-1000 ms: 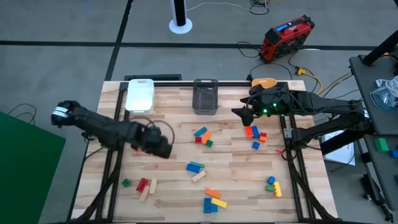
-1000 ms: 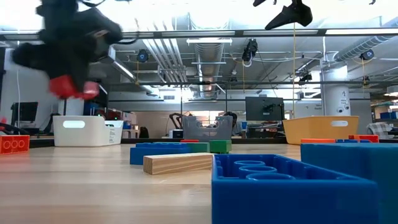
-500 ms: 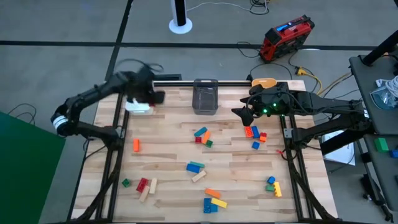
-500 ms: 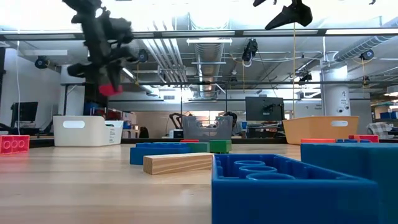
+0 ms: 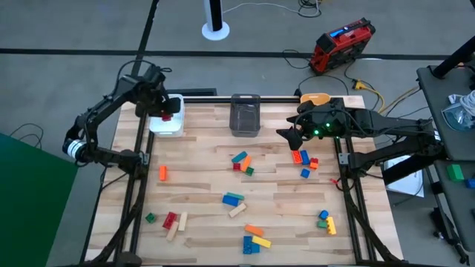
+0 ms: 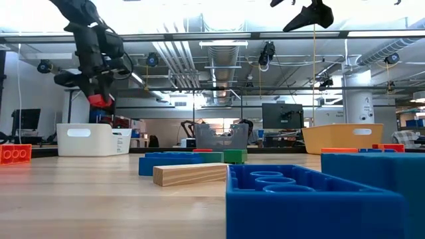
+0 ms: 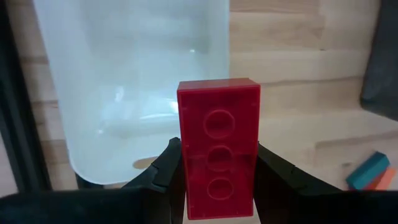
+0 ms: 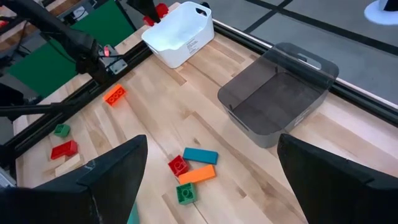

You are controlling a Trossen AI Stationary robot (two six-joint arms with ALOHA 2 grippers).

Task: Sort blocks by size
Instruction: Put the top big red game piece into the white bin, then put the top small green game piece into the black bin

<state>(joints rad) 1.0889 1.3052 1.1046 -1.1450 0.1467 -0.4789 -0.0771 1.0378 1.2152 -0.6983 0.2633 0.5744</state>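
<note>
Left tool (image 7: pixel 217 171) gripping red block (image 7: pixel 218 165) above white bin (image 5: pixel 166 123)

Red brick (image 7: pixel 217 165) in dark left gripper (image 7: pixel 214 177). Bins: white bin (image 5: pixel 168 122), translucent grey bin (image 5: pixel 245 116), orange bin (image 5: pixel 315 98). Table (image 5: pixel 200 182): pale wood planks. Loose blocks: teal bar (image 8: pixel 200 155), orange bar (image 8: pixel 196 174), green cube (image 8: pixel 185 193).

Roughly twenty blocks (image 5: pixel 232 199) (three bins (image 5: pixel 245 115))

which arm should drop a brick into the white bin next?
Left. Its gripper is shut on a red brick right above the white bin. The right gripper hangs open beside the grey bin, holding nothing.
</note>
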